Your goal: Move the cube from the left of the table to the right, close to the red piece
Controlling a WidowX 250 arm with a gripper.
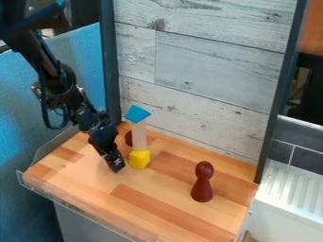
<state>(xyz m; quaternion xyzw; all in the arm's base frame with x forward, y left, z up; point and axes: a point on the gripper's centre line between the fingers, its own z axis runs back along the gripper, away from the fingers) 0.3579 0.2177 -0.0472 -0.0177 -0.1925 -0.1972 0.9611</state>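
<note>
The black gripper hangs low over the left part of the wooden table, just left of the yellow block. That yellow block is cube-like and stands at the foot of a pale upright piece; whether it is under or in front of it I cannot tell. A blue block sits tilted at the top of the pale piece. On the right half of the table the red pawn-shaped piece stands upright.
A dark red rounded object is partly hidden behind the pale piece. A plank wall rises along the table's back, between dark posts. A clear raised edge runs along the table's front left. A white ridged surface lies beyond the right side.
</note>
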